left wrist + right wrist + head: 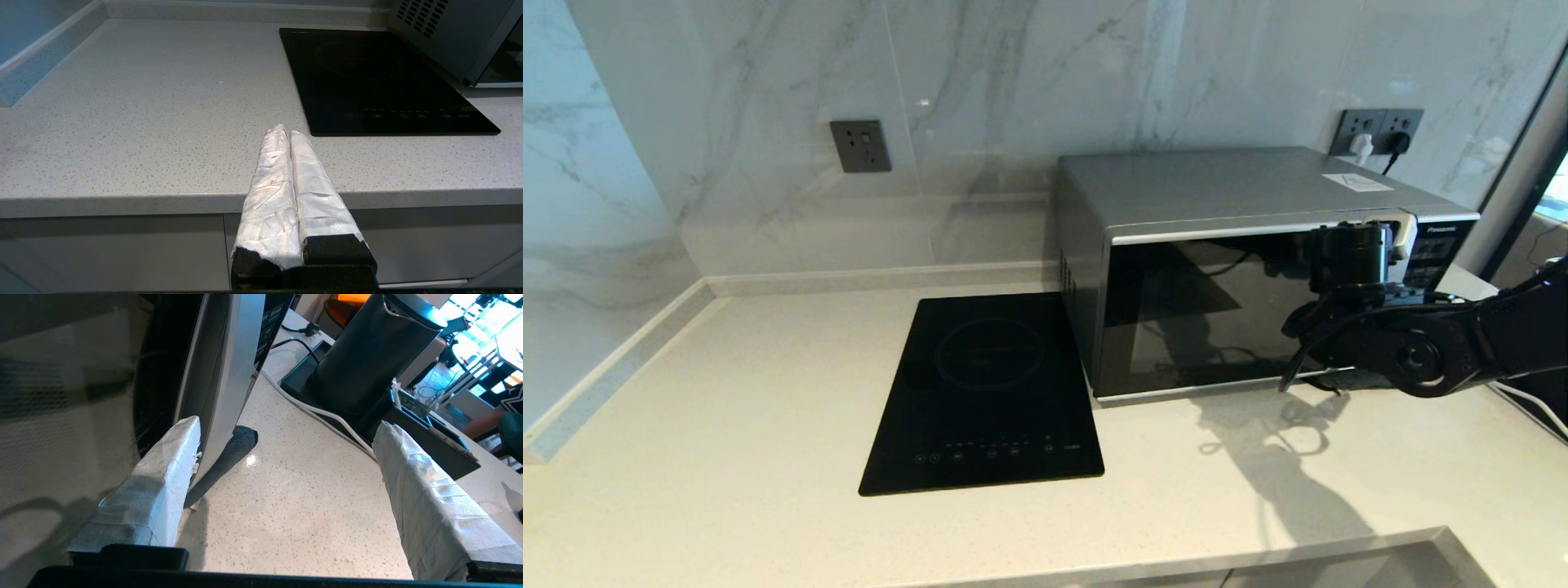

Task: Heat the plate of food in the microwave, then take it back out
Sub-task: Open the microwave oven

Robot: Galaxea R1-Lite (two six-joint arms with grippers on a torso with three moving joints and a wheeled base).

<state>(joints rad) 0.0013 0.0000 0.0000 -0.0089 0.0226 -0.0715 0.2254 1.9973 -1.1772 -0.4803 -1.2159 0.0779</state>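
Note:
The microwave [1225,188] stands at the back right of the counter with its dark glass door closed. The plate of food is out of view. My right gripper [1380,237] hovers at the door's right side, near the button panel. In the right wrist view the right gripper [286,424] is open wide. One wrapped finger [163,482] lies against the door glass beside the silver handle band [233,367]. The other finger hangs over bare counter, and nothing is held. My left gripper [288,131] is shut and empty, raised above the counter near its front edge.
A flat black induction cooktop [988,392] lies left of the microwave. To the right of the microwave stand a black kettle [367,355] on a dark tray and a white cable [322,412]. Wall sockets [1380,131] sit behind.

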